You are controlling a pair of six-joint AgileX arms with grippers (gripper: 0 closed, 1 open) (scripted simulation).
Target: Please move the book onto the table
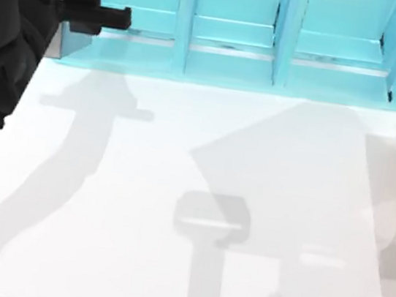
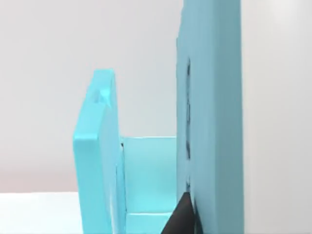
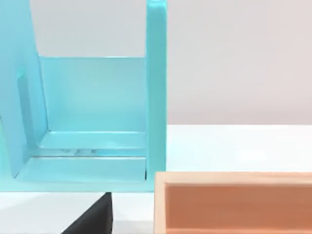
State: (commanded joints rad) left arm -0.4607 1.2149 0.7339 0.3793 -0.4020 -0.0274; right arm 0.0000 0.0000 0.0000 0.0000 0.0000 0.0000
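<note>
Left hand (image 1: pixel 124 18) beside turquoise shelf unit (image 1: pixel 230 50), above table (image 1: pixel 138 206)

We see a glossy plain white worktop (image 1: pixel 138 206) crossed by soft grey shadows, a turquoise shelf unit (image 1: pixel 236 36) with paler ledges, a tan wooden box (image 3: pixel 234 202) (plain, unpatterned), and our matte black left claw (image 1: pixel 120 18).
</note>
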